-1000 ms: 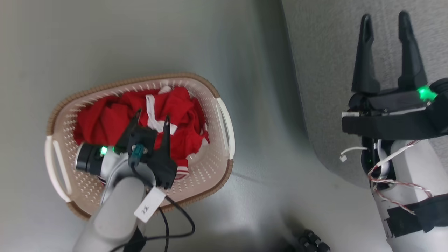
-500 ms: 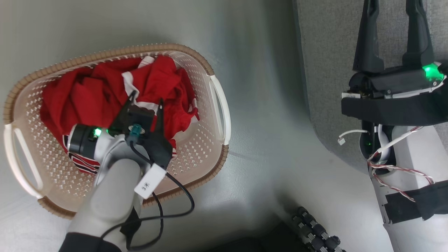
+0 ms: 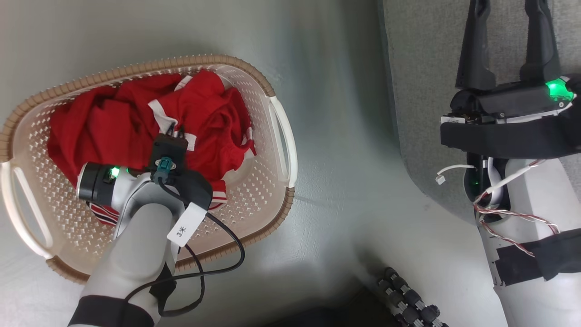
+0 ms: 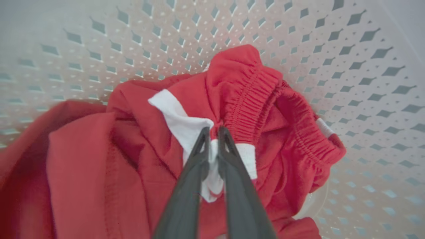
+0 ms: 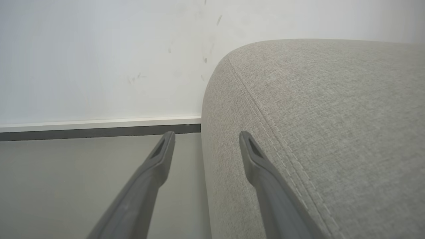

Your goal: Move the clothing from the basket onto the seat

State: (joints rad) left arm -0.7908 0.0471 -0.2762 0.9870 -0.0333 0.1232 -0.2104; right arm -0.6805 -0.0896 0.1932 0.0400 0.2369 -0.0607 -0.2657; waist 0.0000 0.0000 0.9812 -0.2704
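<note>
Nearest, a white tag (image 3: 184, 225) on the left arm reads "3" plus a sign that is hard to read. In the basket (image 3: 258, 200), cut off at its left end in the head view, the left gripper (image 4: 212, 131) is pinched shut on a white stripe of the clothing (image 4: 83, 159), and the left arm hides part of the heap. Right of the basket, the right gripper (image 5: 206, 136) stands wide open and empty over the seat (image 5: 332, 116).

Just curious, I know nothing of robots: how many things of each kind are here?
Grippers: 2, the left gripper and the right gripper
Basket: 1
Sofa: 1
Heap of clothing: 1
Total: 5
</note>
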